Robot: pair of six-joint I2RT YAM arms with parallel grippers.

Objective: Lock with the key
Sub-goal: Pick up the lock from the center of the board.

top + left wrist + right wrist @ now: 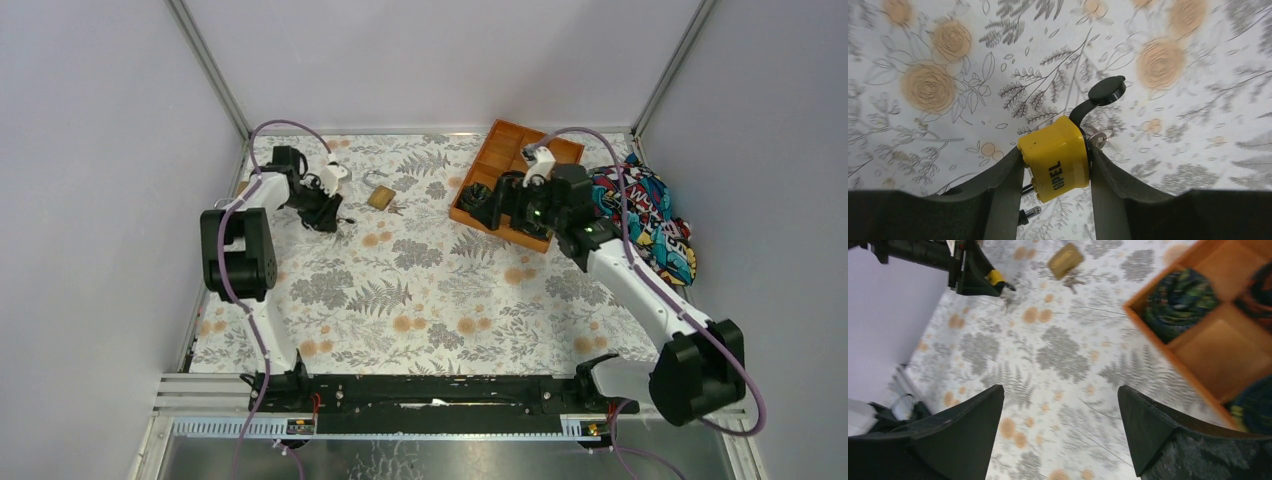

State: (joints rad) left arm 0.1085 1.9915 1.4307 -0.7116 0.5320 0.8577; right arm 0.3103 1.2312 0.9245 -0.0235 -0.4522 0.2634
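Note:
A yellow padlock [1060, 170] marked OPEL sits between the fingers of my left gripper [1055, 148], which is shut on its sides. Its black keyhole flap [1105, 90] stands swung out, and a silver key ring [1099, 139] shows at the right finger. Shackle ends [1030, 212] poke out below the body. From above, the left gripper [330, 218] is low over the table's far left. My right gripper [1059, 388] is open with nothing in it and hovers by the tray [478, 203]. The right wrist view shows the yellow padlock [995, 276] in the left arm's fingers.
A brass padlock [380, 197] with keys [1074, 280] lies on the flowered cloth right of the left gripper. An orange wooden tray [500, 155] holding rolled dark cloths [1178, 300] stands at the back right. A colourful cloth [650, 215] lies beside it.

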